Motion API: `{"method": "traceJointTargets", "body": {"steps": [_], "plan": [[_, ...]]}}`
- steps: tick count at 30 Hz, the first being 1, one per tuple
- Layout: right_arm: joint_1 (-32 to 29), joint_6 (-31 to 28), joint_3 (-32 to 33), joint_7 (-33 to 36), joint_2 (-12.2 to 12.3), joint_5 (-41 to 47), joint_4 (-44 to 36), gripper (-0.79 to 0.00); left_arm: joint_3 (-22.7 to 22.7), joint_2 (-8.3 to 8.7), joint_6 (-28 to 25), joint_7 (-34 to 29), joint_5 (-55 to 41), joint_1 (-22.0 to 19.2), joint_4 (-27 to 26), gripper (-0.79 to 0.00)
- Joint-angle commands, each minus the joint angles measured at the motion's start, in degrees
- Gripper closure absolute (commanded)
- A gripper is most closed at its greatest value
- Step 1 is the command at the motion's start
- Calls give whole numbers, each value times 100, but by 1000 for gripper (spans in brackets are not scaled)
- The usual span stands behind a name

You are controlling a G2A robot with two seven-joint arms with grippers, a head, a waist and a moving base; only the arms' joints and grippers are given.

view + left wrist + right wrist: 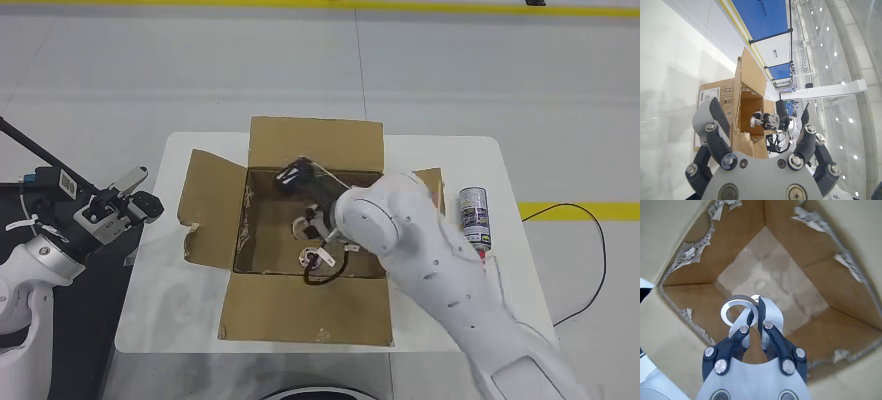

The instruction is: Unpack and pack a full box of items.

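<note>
Right gripper (755,311): jaws clamped on the rim of a white ring (734,300), whose loop sticks out to one side of the fingers. I hold it high, about at the open box's mouth, over bare floor, walls all round. I judge the clear path runs straight up or down. Left gripper (140,195): jaws apart, well off beside the table; the right arm is much nearer.
</note>
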Motion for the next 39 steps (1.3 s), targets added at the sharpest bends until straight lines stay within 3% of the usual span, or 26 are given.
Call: {"method": "traceJointTargets", "body": {"steps": [1, 8, 19, 29, 39], "plan": [[-414, -43, 603, 198, 142, -151, -785, 0, 0, 0, 0, 0, 0, 0, 0, -785], [-1374, -96, 2271, 254, 483, -541, -2130, 0, 0, 0, 0, 0, 0, 0, 0, -785], [-1832, 53, 4372, 135, 775, -1164, -1831, 0, 0, 0, 0, 0, 0, 0, 0, -785], [-2060, 3, 5079, 104, 939, -1619, -586, 0, 0, 0, 0, 0, 0, 0, 0, -785], [-2124, -13, 5218, 145, 1065, -2167, 426, 0, 0, 0, 0, 0, 0, 0, 0, -785]]}}
